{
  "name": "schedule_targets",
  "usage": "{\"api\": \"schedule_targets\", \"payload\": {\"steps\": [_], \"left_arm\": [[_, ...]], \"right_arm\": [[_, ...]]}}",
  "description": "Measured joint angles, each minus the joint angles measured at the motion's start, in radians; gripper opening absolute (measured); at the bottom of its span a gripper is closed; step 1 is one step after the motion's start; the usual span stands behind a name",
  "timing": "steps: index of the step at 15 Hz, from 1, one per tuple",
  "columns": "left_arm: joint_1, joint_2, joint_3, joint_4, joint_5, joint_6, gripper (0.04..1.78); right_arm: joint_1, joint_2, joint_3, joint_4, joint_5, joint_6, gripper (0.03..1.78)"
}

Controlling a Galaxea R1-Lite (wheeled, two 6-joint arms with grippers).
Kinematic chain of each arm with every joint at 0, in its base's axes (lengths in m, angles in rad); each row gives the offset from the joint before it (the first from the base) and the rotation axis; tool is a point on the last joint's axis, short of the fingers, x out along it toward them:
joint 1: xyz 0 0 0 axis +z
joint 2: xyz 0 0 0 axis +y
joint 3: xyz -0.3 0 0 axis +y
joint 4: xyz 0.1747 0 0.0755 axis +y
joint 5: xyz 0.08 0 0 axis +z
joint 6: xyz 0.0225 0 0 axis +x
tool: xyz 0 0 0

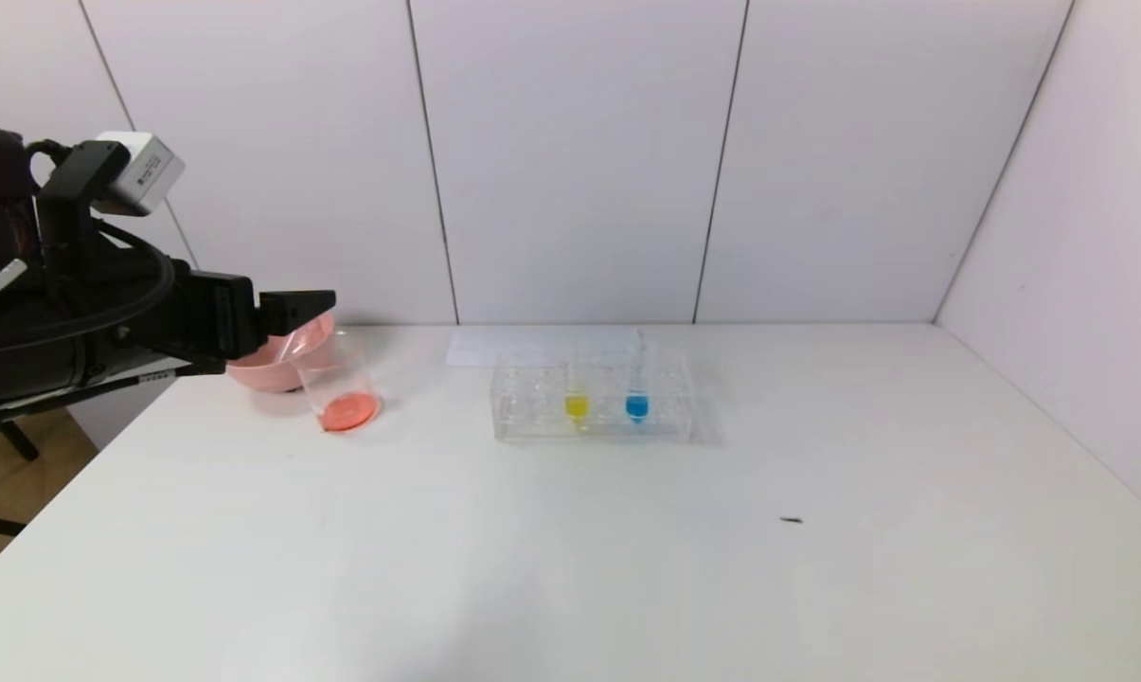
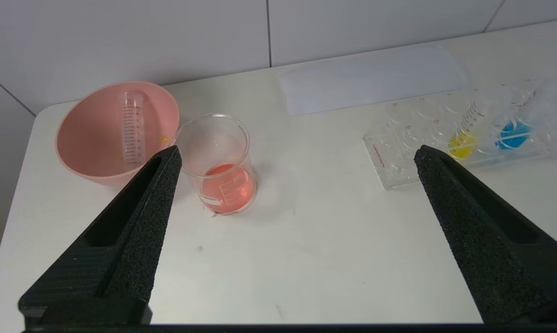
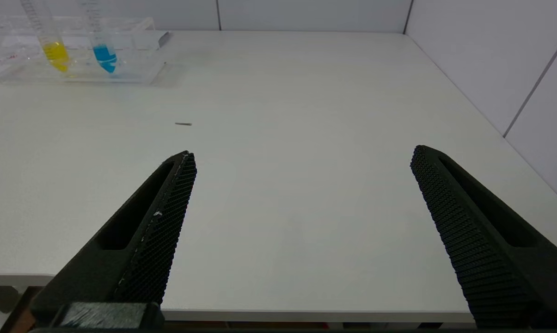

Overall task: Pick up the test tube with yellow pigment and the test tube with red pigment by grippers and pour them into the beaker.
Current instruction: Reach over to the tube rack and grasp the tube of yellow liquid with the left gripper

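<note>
Black fingers (image 2: 149,217) of the left gripper (image 1: 295,308) stand spread wide, holding nothing, above the beaker (image 2: 223,166) with its red liquid. Only the left wrist view shows an emptied clear tube (image 2: 132,129) lying inside the pink bowl (image 2: 82,138). Upright in the rack (image 1: 532,407) stands the test tube with yellow pigment (image 1: 577,403), tip down, beside the blue tube (image 1: 637,405). At the table's near edge, the right gripper (image 3: 301,159) is likewise agape and empty.

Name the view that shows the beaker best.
The left wrist view: the beaker stands whole and unobstructed beside the pink bowl, orange-red liquid at its bottom. In the head view the left gripper overlaps its rim. The right wrist view misses it.
</note>
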Motion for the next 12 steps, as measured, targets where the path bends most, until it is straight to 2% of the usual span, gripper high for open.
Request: {"api": "schedule_targets", "payload": {"steps": [2, 7, 12], "left_arm": [[-0.035, -0.018, 0.034, -0.008, 0.001, -0.004, 1.76], [-0.130, -0.047, 0.130, -0.145, -0.003, -0.002, 1.76], [-0.182, -0.059, 0.163, -0.151, -0.003, -0.004, 1.76]], "right_arm": [[0.000, 0.000, 0.000, 0.000, 0.000, 0.000, 1.70], [0.000, 0.000, 0.000, 0.000, 0.000, 0.000, 1.70], [0.000, 0.000, 0.000, 0.000, 0.000, 0.000, 1.70]]}}
